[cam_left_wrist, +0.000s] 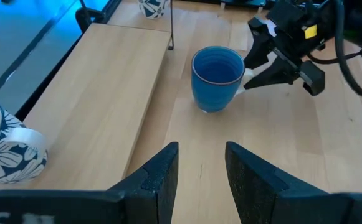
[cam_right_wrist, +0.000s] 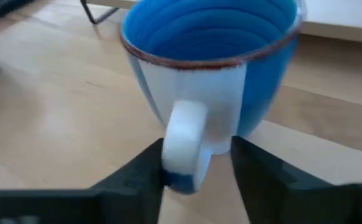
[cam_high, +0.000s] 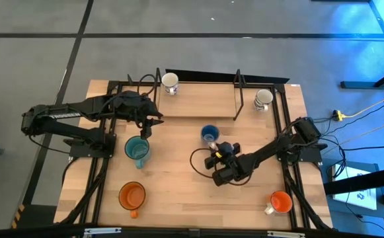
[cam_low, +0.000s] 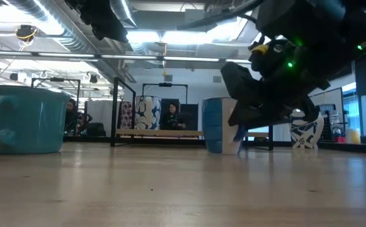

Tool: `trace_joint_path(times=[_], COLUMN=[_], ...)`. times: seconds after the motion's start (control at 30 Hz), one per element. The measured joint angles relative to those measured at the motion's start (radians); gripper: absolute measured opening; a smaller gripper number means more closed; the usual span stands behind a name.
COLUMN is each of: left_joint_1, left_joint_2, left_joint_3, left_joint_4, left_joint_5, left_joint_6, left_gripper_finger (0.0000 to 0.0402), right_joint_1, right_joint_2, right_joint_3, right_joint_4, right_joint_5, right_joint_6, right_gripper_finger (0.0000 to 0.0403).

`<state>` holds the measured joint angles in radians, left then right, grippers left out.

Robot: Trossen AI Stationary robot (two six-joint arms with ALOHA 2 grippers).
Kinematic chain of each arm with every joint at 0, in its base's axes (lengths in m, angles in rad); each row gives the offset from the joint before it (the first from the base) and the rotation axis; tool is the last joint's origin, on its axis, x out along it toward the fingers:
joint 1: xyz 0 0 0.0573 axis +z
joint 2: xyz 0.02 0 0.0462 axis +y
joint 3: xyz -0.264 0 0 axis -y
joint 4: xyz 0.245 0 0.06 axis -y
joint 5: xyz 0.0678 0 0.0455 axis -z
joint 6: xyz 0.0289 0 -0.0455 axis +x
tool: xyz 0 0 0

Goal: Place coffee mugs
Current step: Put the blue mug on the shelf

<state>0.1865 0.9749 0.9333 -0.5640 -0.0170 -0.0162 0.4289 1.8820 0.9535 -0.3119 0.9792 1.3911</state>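
The dark blue mug stands upright on its base mid-table, white handle toward the near right. My right gripper comes level at it from the near right, open, fingers either side of the handle. My left gripper hovers open above the table left of the blue mug and beyond the teal mug. Two white mugs stand at the far side by the wooden shelf. Two orange mugs stand near the front edge. My right gripper straddles the blue mug's handle, coming level from the table's near right. One finger lies against the handle's side. The other finger stands a little apart from it. The mug stays upright on the table.
A raised wooden shelf in a black metal frame with upright posts spans the far side. Black rails run down both table sides. Cables loop beside the right arm. Bare wood lies between the two orange mugs.
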Motion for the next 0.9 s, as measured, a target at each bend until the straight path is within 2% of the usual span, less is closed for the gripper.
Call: trace_joint_path(times=[0.2,0.27,0.47,0.6,0.9], left_joint_1=[0.0,0.0,0.0,0.0,0.0], left_joint_2=[0.0,0.0,0.0,0.0,0.0], left_joint_3=[0.0,0.0,0.0,0.0,0.0], left_joint_4=[-0.003,-0.003,-0.004,-0.004,-0.003], left_joint_5=[0.0,0.0,-0.004,-0.036,-0.042], left_joint_6=[0.0,0.001,0.001,0.001,-0.006], left_gripper_finger=[0.0126,0.0126,0.0126,0.0126,0.0126], right_joint_1=[0.0,-0.005,-0.04,-0.083,-0.275], right_joint_2=[0.006,0.006,-0.028,-0.089,-0.129], right_joint_3=[0.001,0.001,0.009,0.057,0.217], right_joint_4=[-0.008,-0.022,-0.042,-0.043,-0.056], right_joint_5=[-0.016,-0.02,-0.074,-0.082,-0.074], right_joint_6=[-0.01,-0.03,-0.125,-0.279,-0.486], right_gripper_finger=[0.0047,0.0028,0.0028,0.0028,0.0028])
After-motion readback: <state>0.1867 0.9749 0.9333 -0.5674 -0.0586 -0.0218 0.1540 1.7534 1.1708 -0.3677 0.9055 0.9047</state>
